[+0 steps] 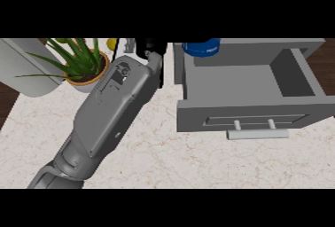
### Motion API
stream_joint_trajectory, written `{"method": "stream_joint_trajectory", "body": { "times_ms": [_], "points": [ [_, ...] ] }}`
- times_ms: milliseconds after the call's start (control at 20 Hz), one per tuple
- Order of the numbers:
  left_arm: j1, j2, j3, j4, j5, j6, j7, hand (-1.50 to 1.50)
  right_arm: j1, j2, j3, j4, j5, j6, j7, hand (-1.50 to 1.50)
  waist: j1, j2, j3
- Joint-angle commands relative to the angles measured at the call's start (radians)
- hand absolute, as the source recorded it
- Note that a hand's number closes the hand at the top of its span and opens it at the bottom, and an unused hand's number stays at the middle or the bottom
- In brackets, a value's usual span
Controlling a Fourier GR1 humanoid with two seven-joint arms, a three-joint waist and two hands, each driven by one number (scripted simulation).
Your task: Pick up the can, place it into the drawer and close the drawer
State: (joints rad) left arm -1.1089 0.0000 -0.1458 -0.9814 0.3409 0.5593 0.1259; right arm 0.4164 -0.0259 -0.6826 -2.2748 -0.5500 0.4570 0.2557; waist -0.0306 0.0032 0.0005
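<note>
No text, label, brand, number or sign can be read anywhere here. The blue can, just right of the left hand at the drawer's far end, shows a plain side, and the dark panel on the grey forearm below the hand carries nothing legible.
</note>
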Motion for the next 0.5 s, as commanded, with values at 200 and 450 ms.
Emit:
{"method": "stream_joint_trajectory", "body": {
  "times_ms": [200,450],
  "points": [
    [-0.19,0.0,-0.054,0.166,0.133,0.058,-0.019,1.5,-0.018,-0.016,-0.008,0.004,-0.014,0.01,0.016,-1.5,-0.004,0.001,0.0],
    [-0.238,0.0,-0.176,0.25,0.243,0.138,-0.079,1.5,-0.007,0.013,0.019,-0.019,0.015,0.028,0.022,-1.5,-0.033,0.005,0.001]
  ]
}}
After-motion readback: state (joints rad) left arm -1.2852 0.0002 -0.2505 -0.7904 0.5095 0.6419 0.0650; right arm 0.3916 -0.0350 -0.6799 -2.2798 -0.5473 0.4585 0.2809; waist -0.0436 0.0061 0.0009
